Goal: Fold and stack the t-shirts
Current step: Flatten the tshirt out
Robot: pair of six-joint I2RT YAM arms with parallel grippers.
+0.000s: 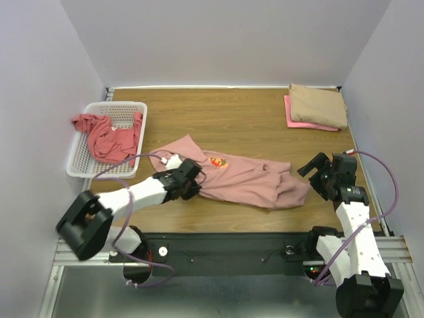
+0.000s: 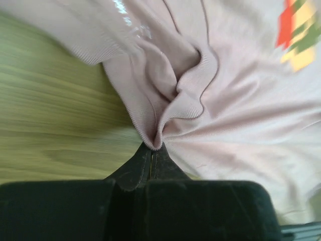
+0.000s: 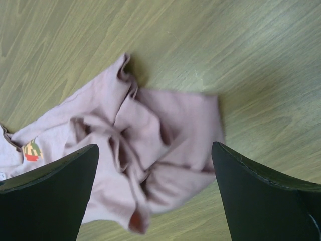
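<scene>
table (image 1: 252,119): wood grain | walls (image 1: 225,40): pale lilac | dusty-pink t-shirt (image 1: 246,179): crumpled mid-table

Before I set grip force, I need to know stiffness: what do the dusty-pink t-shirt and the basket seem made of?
The dusty-pink t-shirt: soft matte knit, probably cotton jersey; ribbed collar, limp folds. The basket: white plastic, apparently rigid; moulded mesh grid.

White basket (image 1: 77,156) (left) on wooden table (image 1: 245,119)
</scene>
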